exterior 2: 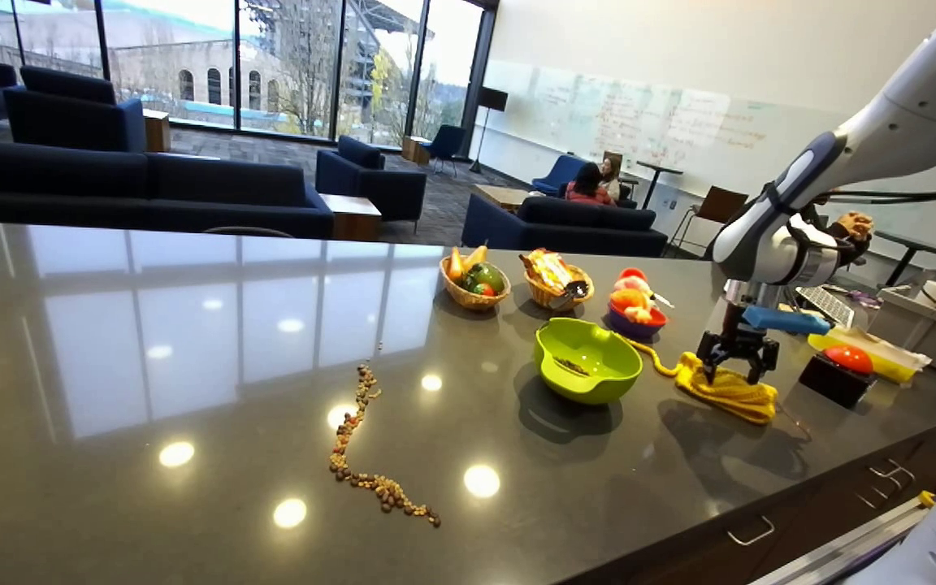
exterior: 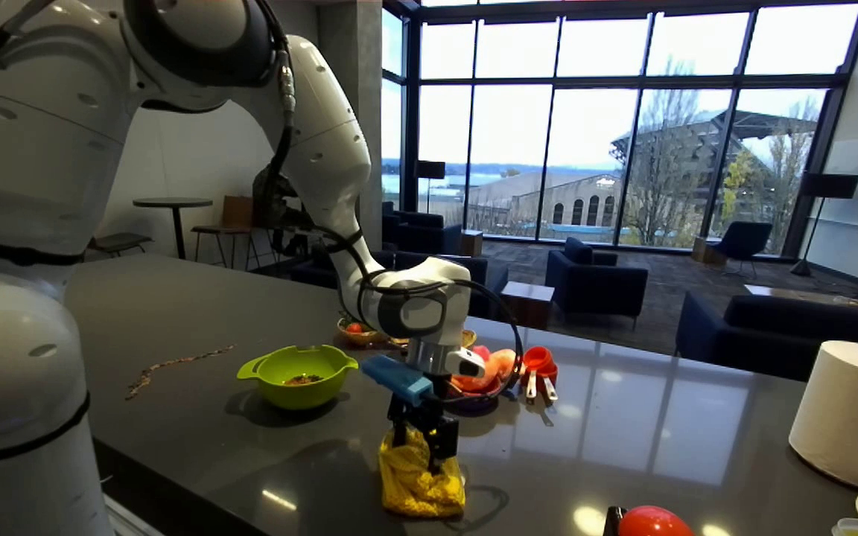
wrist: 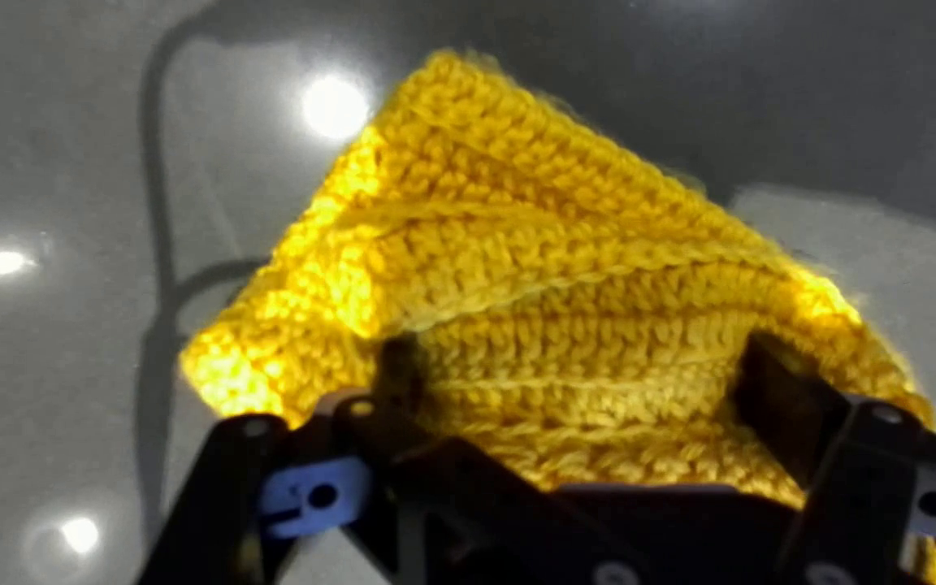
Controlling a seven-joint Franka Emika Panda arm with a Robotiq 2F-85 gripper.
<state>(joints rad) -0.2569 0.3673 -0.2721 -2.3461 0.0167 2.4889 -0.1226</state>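
A yellow knitted cloth point(wrist: 517, 236) lies bunched on the dark counter, its ribbed folds filling the middle of the wrist view. My gripper point(wrist: 587, 382) is open over it, one dark finger at each side of the folds. In both exterior views the gripper point(exterior: 418, 455) points down, with its fingertips point(exterior 2: 754, 377) at the cloth point(exterior 2: 736, 402). The tips look to touch or press into the fabric; how deep is hidden. From the cloth a yellow cord point(exterior 2: 656, 357) runs toward a green bowl point(exterior 2: 598, 387), which has a little dark dry food in it.
A red dome point(exterior 2: 848, 358) on a black box point(exterior 2: 834, 382) stands near the cloth. Behind are a purple bowl point(exterior 2: 637, 330) with soft toys, two wicker baskets point(exterior 2: 474, 304) and red measuring cups point(exterior: 538, 360). A bean trail point(exterior 2: 346, 439) crosses the counter; a paper roll point(exterior: 846, 417) stands aside.
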